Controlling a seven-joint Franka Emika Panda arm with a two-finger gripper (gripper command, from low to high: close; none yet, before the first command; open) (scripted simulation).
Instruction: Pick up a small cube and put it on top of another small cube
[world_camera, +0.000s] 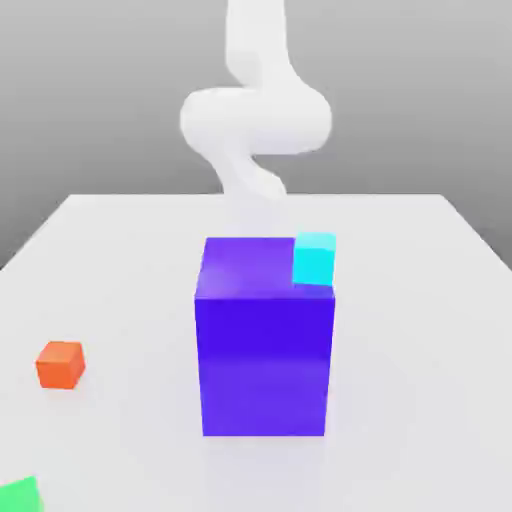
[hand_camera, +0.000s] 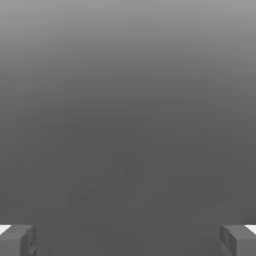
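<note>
Fingers (hand_camera: 20, 241) spread wide, the gripper (hand_camera: 128, 242) holds nothing. A small cyan cube (world_camera: 314, 259) sits on top of the large purple block (world_camera: 265, 335), toward the exterior view's right. An orange cube (world_camera: 61, 364) lies well apart on the white table (world_camera: 420, 330), a green cube (world_camera: 20, 496) nearer the front edge, with the arm (world_camera: 255, 115) behind.

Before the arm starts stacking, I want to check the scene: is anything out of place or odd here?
One thing stands out: the green cube lies at the table's near corner, cut off by the picture's edge. The orange cube sits flat, and the cyan cube is on top of the big purple block.
</note>
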